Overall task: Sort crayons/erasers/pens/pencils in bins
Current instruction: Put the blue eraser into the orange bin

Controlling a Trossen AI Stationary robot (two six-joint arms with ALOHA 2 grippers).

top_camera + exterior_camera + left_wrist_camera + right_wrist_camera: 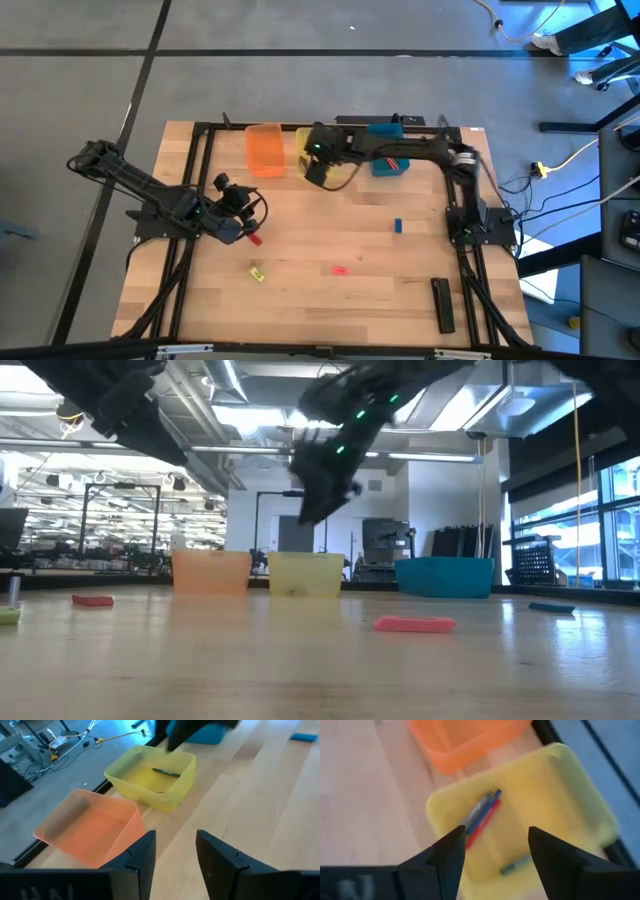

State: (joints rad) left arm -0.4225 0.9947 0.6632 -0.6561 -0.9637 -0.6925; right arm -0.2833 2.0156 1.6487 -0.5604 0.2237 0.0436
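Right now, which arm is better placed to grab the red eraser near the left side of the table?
Left. The left gripper hovers part open on the red eraser's side of the table, while the right gripper is over the yellow bin.

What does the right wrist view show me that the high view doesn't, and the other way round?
Only the right wrist view shows the yellow bin's contents: thin sticks in grey, blue and red lying together, plus a short green stick. The right gripper hangs open above them.

Only the high view shows the table layout: the loose yellow eraser, pink eraser, blue eraser, the black bar, the teal bin, and the left gripper near a red piece.

Both show the orange bin beside the yellow bin.
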